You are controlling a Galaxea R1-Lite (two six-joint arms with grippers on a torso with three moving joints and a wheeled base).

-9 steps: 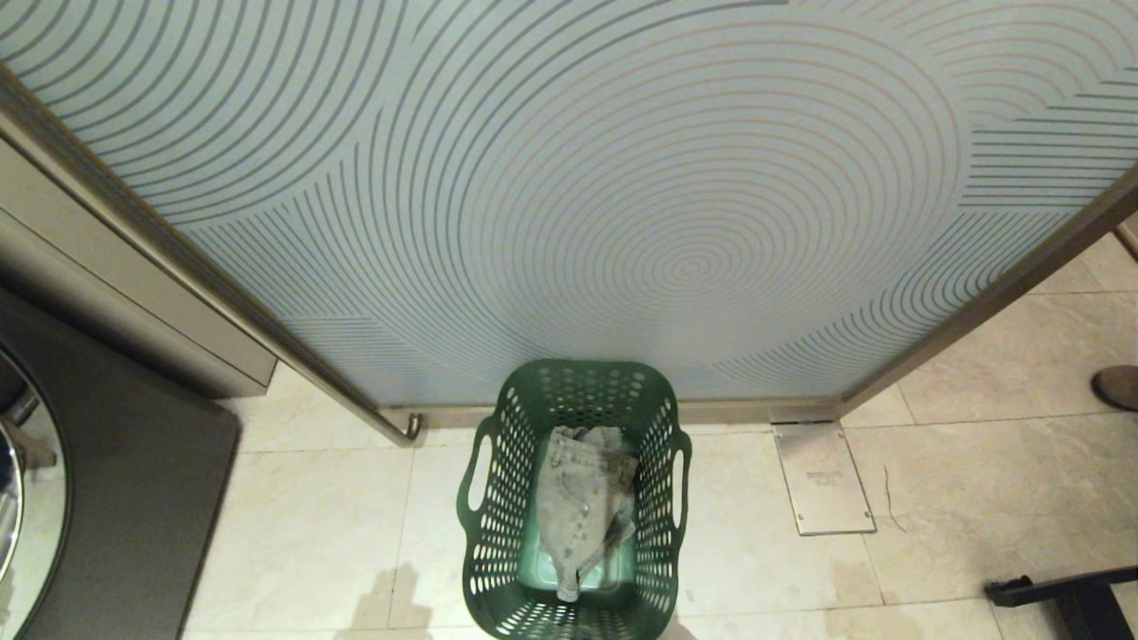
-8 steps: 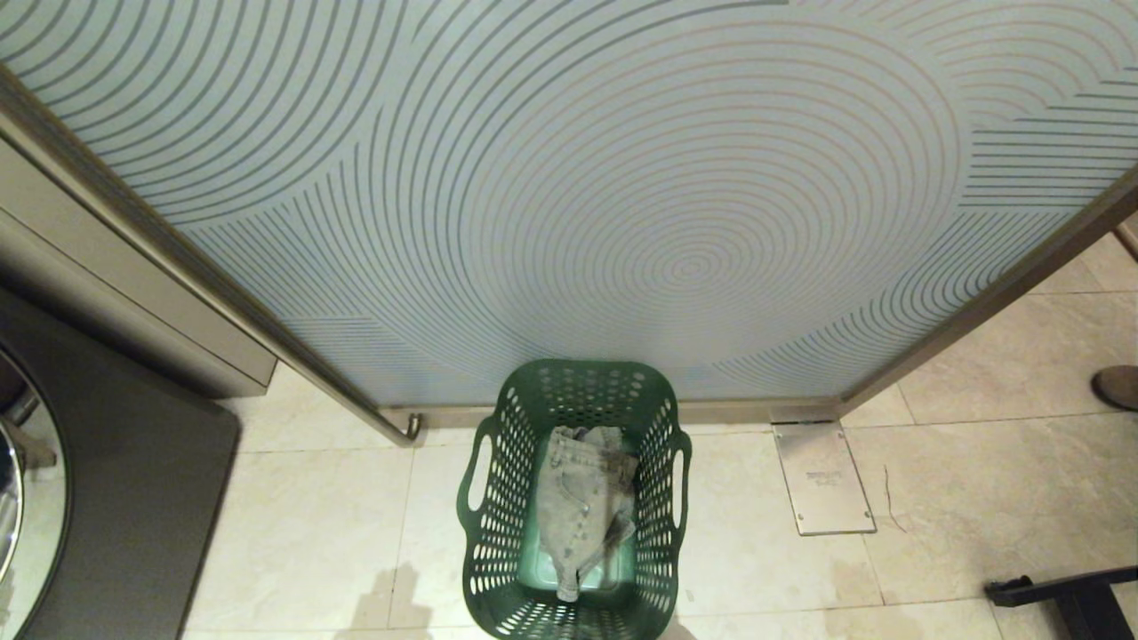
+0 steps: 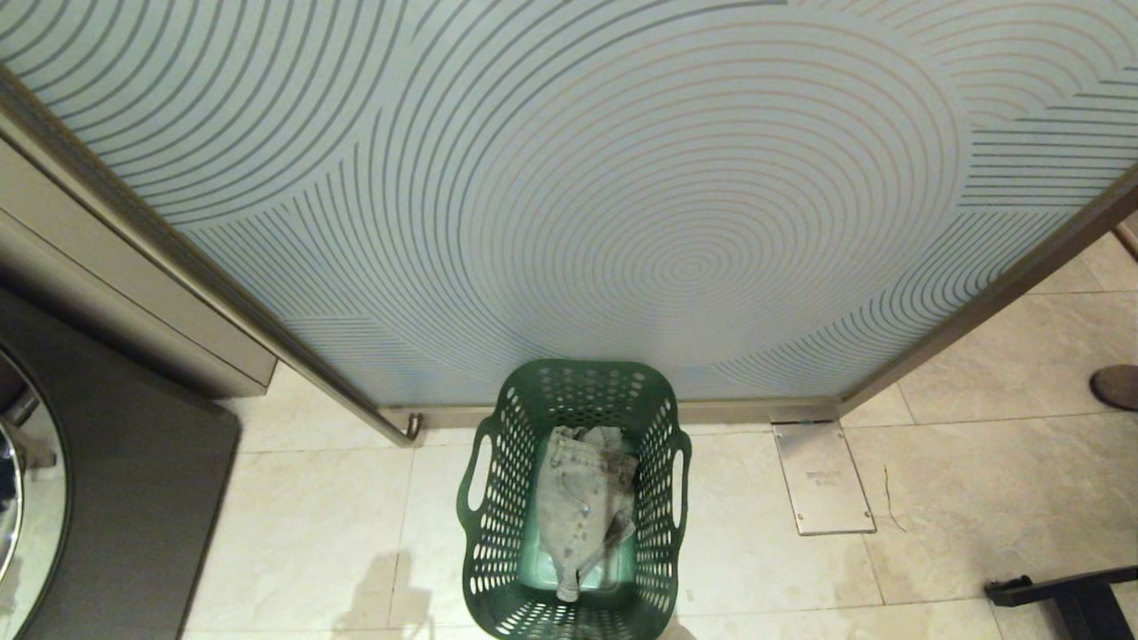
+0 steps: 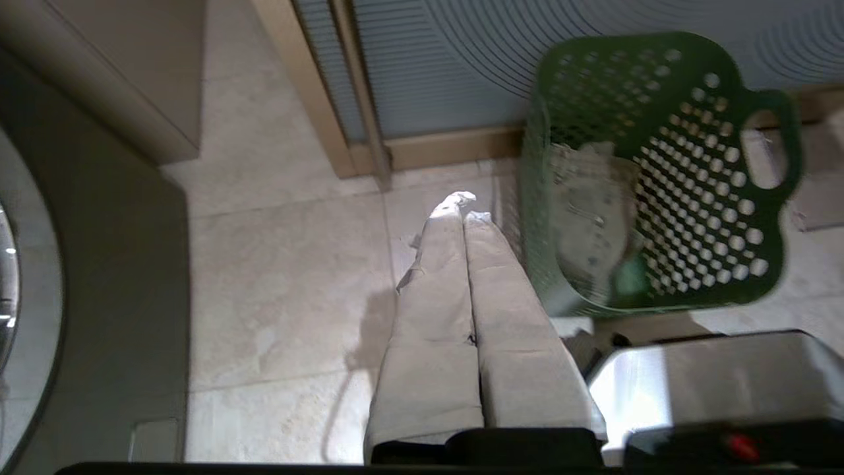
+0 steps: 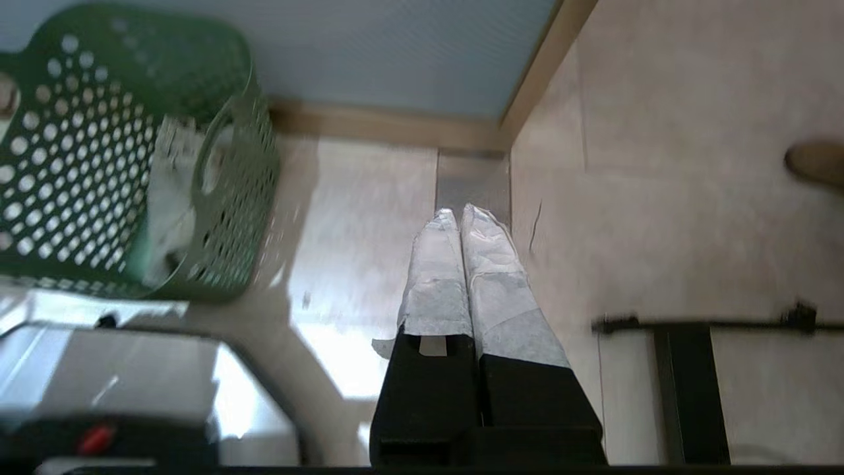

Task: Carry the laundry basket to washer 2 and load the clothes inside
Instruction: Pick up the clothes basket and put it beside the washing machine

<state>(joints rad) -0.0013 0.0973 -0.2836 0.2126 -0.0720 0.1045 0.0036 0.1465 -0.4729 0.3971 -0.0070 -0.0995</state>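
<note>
Laundry basket — dark green, perforated, faded denim clothes inside; both pincers pressed together, empty.

The laundry basket stands on the tiled floor, its far end against the foot of the patterned glass door. The clothes lie inside it, along the basket's length. A washer stands at the floor's left edge, well apart from the basket. A metal floor plate lies right of the basket, at the door's corner. Near the right edge sit a shoe tip and, nearer the robot, a black stand foot
</note>
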